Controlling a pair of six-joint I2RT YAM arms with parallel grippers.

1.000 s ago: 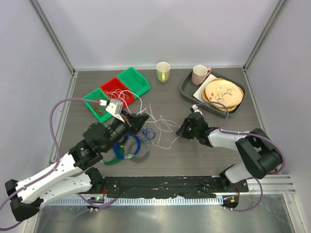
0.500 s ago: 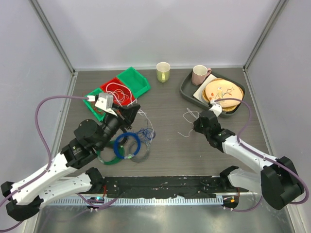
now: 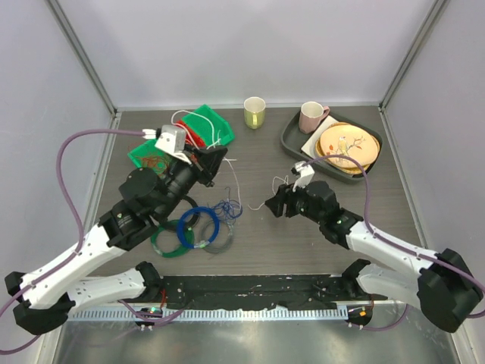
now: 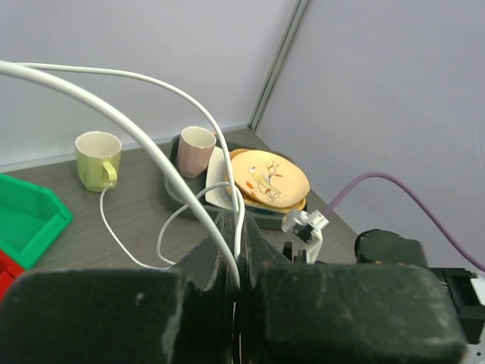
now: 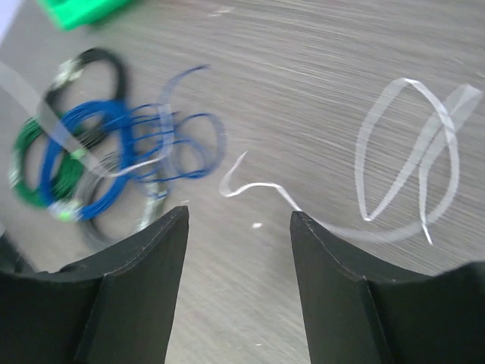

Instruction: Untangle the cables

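My left gripper (image 3: 217, 160) is shut on a thin white cable (image 4: 148, 145), which runs out between the pinched jaws and arcs up and off to the left in the left wrist view. More of that white cable (image 3: 236, 180) trails down onto the table, and a separate white piece lies in loose loops in front of my right gripper (image 3: 270, 205). The right gripper (image 5: 239, 216) is open over bare table, holding nothing. A tangle of thin blue wire (image 3: 228, 208) lies beside the blue coil (image 3: 198, 226), green coil (image 3: 162, 242) and grey coil (image 3: 220, 242).
Green and red bins (image 3: 213, 123) sit at the back left, partly behind the left arm. A yellow-green mug (image 3: 255, 112) stands at the back. A dark tray (image 3: 291, 141) at the back right holds a pink mug (image 3: 311, 116) and an orange plate (image 3: 348, 144).
My right gripper has opened and let go of a white cable, and moved higher. The left gripper has pulled its own white cable back toward the bins.
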